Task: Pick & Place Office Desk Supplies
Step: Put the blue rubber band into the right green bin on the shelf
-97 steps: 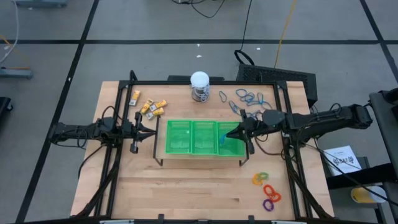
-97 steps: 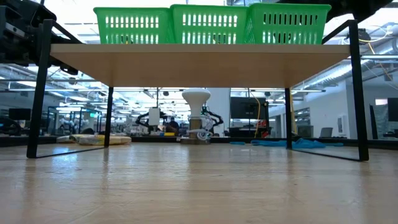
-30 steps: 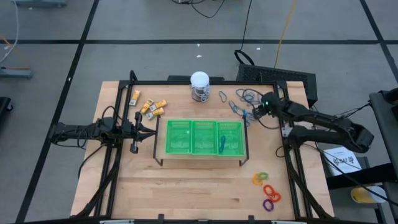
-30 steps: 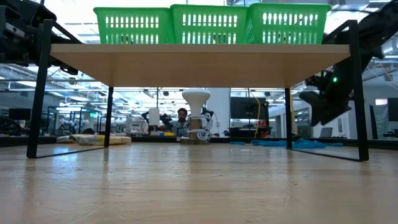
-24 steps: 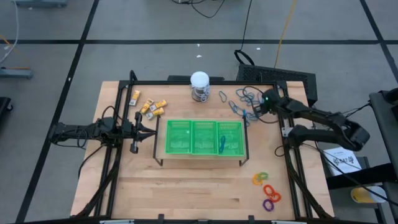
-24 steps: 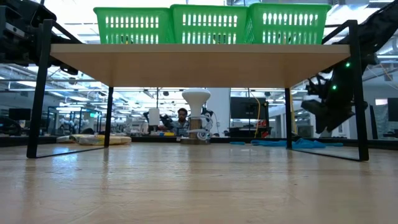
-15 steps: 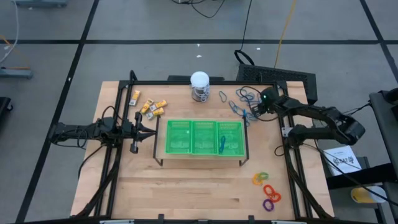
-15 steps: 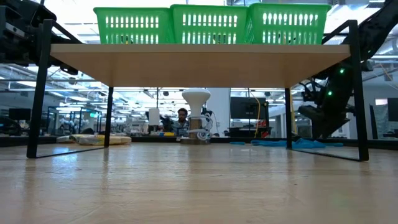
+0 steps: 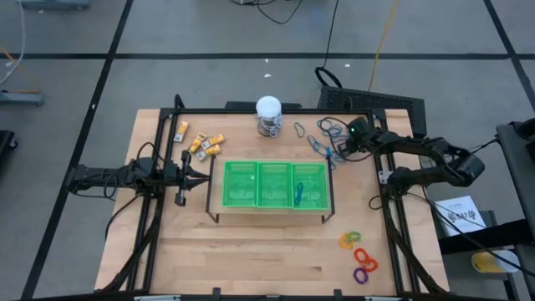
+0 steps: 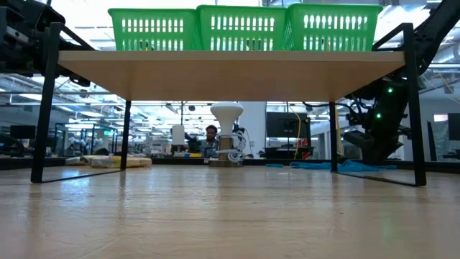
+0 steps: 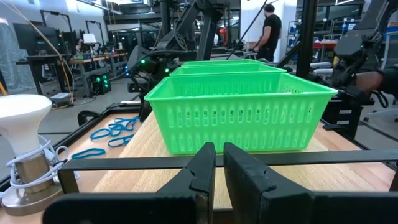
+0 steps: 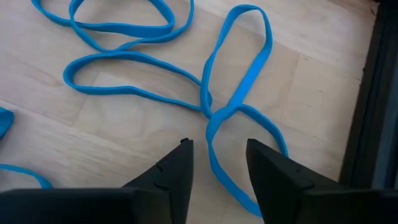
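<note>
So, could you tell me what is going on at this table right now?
The robot is sorting desk supplies into the green tray. The right gripper is down over the blue rubber bands at the table's far right, jaws open astride one band, which is not yet gripped. One blue band already lies in the tray's right compartment. The left gripper waits shut beside the tray's left end. The yellow pieces and coloured rings lie on the table.

Bare table lies open in front of the green tray, apart from the coloured rings near the front right corner. Behind the tray, the lamp stands between the yellow-and-white pieces and the blue loops. The black frame bounds the table.
</note>
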